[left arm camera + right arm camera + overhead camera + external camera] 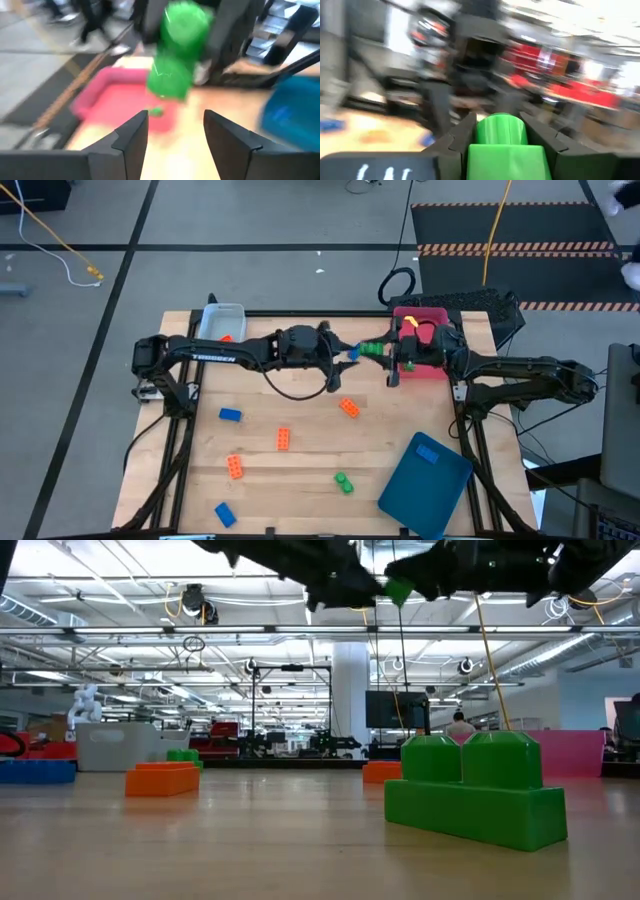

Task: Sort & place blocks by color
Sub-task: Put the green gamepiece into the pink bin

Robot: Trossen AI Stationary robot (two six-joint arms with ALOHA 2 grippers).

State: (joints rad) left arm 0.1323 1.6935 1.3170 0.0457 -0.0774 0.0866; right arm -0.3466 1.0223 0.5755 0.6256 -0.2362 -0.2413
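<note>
My right gripper [385, 350] is shut on a green brick [372, 348], held high above the table's middle beside the pink tray [432, 315]. The brick also shows in the right wrist view [502, 150], the left wrist view [177, 55] and the low view [398, 590]. My left gripper [347, 352] is open and empty, its fingers [132, 135] pointing at that brick from the table's left, a short way off it. Loose bricks lie flat on the table: orange [348, 407], orange [283, 438], orange [234, 468], blue [230, 415], blue [224, 514], green [343, 482]. My right gripper pinches the green brick by two opposite sides [475, 150] between its two fingers. The fingers [460, 135] lie about level and come from the table's right. The brick is lifted clear of the table, its free end [185, 25] sticking out past the fingertips toward my left gripper.
A pale-blue tray [212, 320] at the back left holds an orange brick [227, 337]. A dark-teal tray [440, 490] at the front right holds a blue brick [428, 452]. A small green piece [156, 111] lies in the pink tray. Bare wood lies between the loose bricks.
</note>
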